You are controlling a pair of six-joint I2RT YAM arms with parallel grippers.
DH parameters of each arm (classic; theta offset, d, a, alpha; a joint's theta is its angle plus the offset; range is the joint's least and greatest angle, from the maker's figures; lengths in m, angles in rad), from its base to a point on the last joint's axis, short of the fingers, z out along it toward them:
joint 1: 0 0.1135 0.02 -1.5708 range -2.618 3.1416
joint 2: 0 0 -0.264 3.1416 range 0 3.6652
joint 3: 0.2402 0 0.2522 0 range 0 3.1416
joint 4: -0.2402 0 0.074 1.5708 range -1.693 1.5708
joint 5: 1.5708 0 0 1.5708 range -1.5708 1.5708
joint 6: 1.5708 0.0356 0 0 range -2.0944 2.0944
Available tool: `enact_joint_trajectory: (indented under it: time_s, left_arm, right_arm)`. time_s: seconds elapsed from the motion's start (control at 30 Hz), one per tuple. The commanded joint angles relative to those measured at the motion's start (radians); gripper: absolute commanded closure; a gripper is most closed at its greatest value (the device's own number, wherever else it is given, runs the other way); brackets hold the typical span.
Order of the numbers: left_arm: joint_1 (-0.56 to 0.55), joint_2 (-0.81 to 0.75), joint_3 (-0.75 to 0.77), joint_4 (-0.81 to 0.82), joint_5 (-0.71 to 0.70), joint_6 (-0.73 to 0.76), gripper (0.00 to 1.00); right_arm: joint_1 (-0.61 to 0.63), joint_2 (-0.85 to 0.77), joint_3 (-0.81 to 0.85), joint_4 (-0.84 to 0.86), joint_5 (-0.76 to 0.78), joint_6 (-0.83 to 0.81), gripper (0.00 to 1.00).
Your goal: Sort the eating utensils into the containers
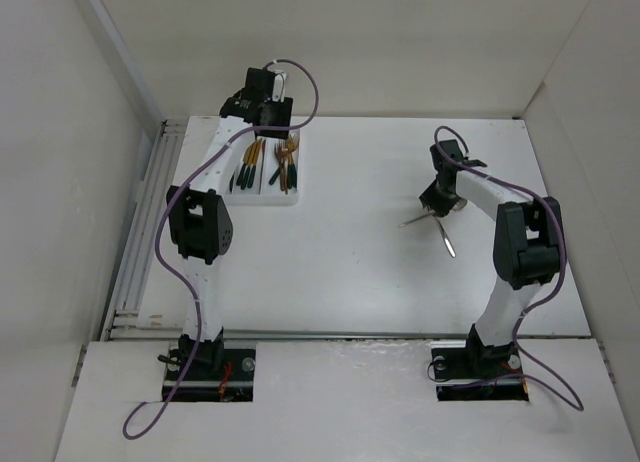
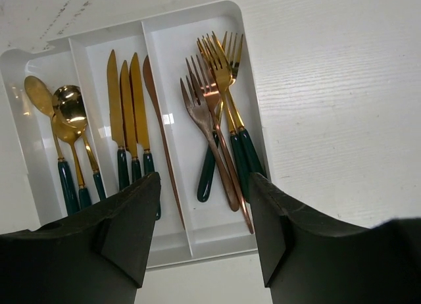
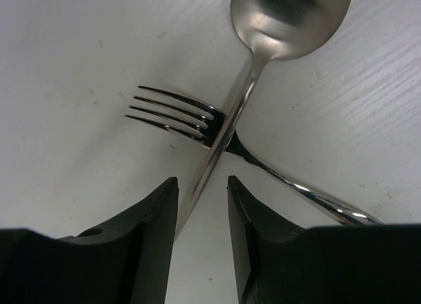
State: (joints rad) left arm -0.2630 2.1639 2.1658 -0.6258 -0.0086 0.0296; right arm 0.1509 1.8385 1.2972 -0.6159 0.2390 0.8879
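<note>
locate white tray [image 1: 265, 200] at 10 o'clock on table [image 1: 350, 282], long axis running 12 to 6 o'clock in top view. note left gripper [image 1: 263, 104] held above tray, showing at its 12 o'clock end in top view; released, fingers [image 2: 131, 225] part open, gripping no utensil. in left wrist view, read three compartments from 9 to 3 o'clock, all heads toward 12 o'clock and handles toward 6 o'clock. 9 o'clock compartment: gold spoons [image 2: 69, 110] with dark green handles, bowls overlapping. centre compartment: three gold knives [image 2: 128, 100] side by side, plus one copper knife [image 2: 158, 120] on their 3 o'clock side. 3 o'clock compartment: forks [image 2: 220, 80], gold and copper, stacked and crossing one another. find silver spoon [image 3: 289, 14] and silver fork [image 3: 171, 110] loose on table at 3 o'clock, well apart from tray. in right wrist view, observe spoon bowl at 1 o'clock, handle running toward 7 o'clock across fork neck; fork tines pointing to 9 o'clock, fork handle leading off to 4 o'clock. note right gripper [image 3: 202, 182] low over this pair, fingers narrowly parted astride spoon handle, not clenched: bare table visible between handle and 3 o'clock finger. contact with 9 o'clock finger: cannot tell.
</note>
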Motion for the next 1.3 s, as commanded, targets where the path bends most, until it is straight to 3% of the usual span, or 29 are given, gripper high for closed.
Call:
enact_joint_trajectory:
  time_s: [0.0,0.33,0.57,0.67,0.7,0.73,1.0,1.27]
  left_arm:
    - [0.010,-0.039,-0.008,0.012,-0.014,0.013,0.47]
    - [0.010,-0.039,-0.008,0.012,-0.014,0.013,0.47]
    - [0.010,-0.039,-0.008,0.012,-0.014,0.013,0.47]
    - [0.010,-0.039,0.003,0.012,-0.014,0.013,0.47]
    - [0.010,-0.039,0.003,0.012,-0.014,0.013,0.47]
    - [0.010,-0.039,0.003,0.012,-0.014,0.013,0.47]
    - [0.048,-0.039,0.003,0.003,0.004,0.004,0.47]
    - [0.039,-0.030,0.012,-0.017,0.091,0.015,0.47]
  right_arm:
    - [0.001,0.022,-0.004,-0.025,-0.010,0.043,0.58]
    - [0.001,0.025,-0.052,-0.051,-0.032,0.138,0.60]
    - [0.001,0.117,0.074,-0.165,-0.009,0.114,0.67]
    - [0.001,0.128,0.088,-0.174,-0.009,0.103,0.79]
    - [0.001,0.128,0.088,-0.174,-0.009,0.103,0.86]
    - [0.001,0.128,0.088,-0.174,-0.023,0.103,1.00]
    - [-0.008,0.078,0.002,-0.082,-0.069,0.043,1.00]
    - [0.127,-0.078,-0.088,0.134,-0.026,-0.099,1.00]
